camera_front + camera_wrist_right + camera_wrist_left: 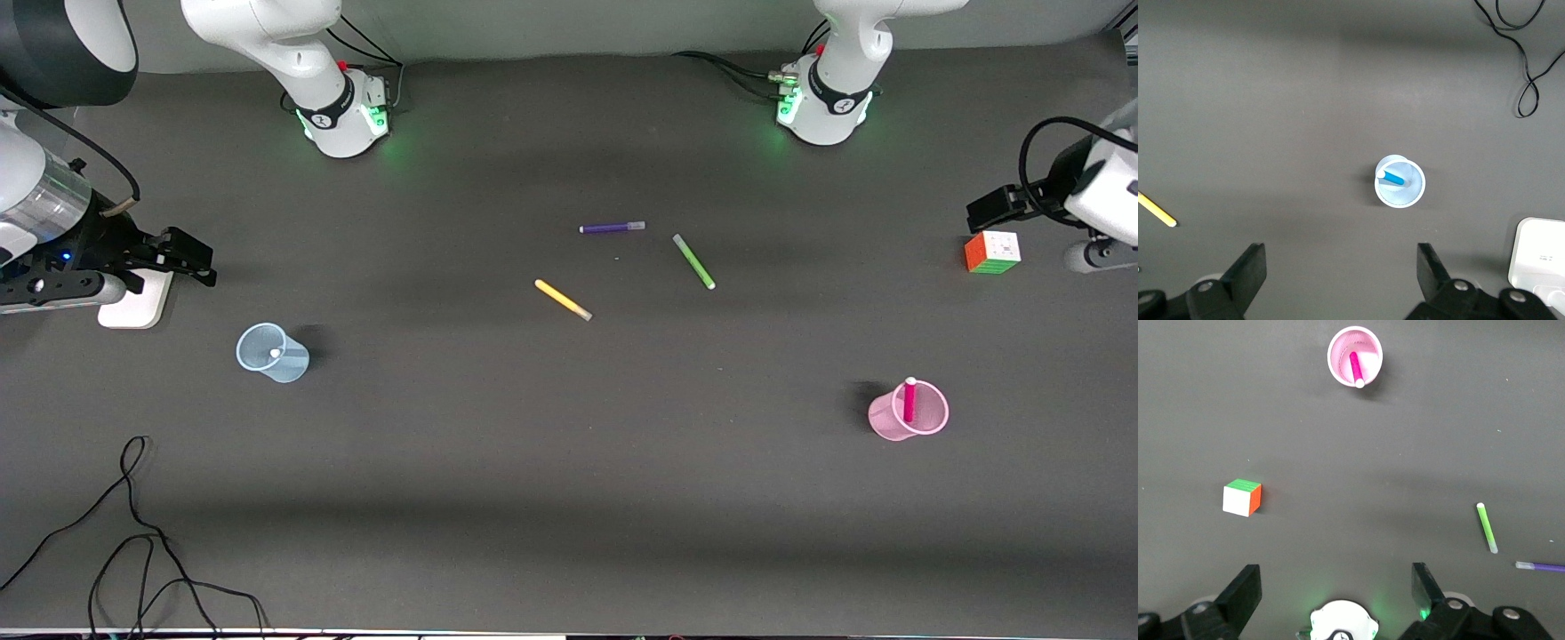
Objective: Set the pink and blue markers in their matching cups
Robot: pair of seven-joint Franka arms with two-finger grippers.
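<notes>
The pink marker (909, 402) stands inside the pink cup (885, 418) toward the left arm's end of the table; the left wrist view shows both the marker (1356, 369) and the cup (1341, 353). The blue marker (1393, 178) stands in the pale blue cup (1411, 191); in the front view only its white tip (275, 354) shows inside that cup (289, 364). My left gripper (975, 216) is open and empty beside the cube, also in the left wrist view (1337, 587). My right gripper (206, 267) is open and empty, also in the right wrist view (1341, 263).
A purple pen (612, 228), a green pen (693, 260) and a yellow pen (563, 300) lie mid-table. A colour cube (992, 252) sits near the left gripper. A white block (135, 302) lies under the right gripper. A black cable (133, 533) loops near the front edge.
</notes>
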